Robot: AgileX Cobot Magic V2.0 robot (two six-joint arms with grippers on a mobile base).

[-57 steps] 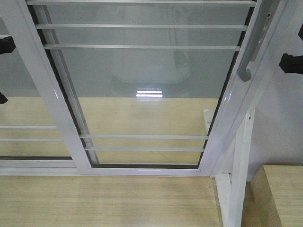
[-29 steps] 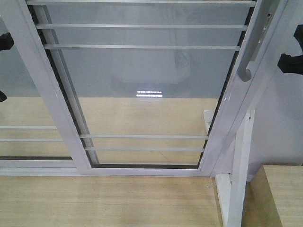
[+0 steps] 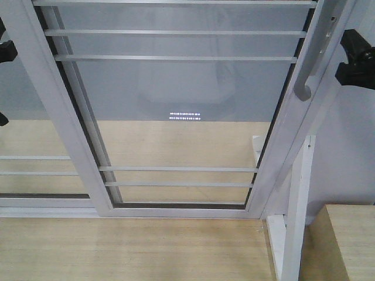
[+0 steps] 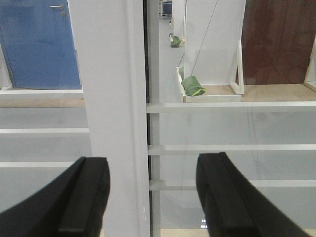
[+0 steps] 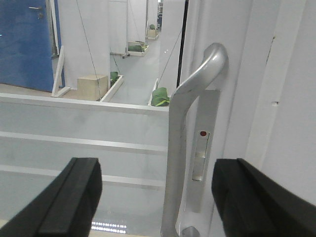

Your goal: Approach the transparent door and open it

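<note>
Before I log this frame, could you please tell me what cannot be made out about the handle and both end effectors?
Handle: lower end cut off by the bottom edge in the right wrist view, top by the top edge in the front view.
Right end effector: open, still short of the handle; the front view's right edge crops it.
Left end effector: mostly cropped by the front view's left edge.

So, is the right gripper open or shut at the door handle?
Open. The right gripper has its black fingers wide apart in the wrist view, the grey handle beyond them, touching neither.
</note>
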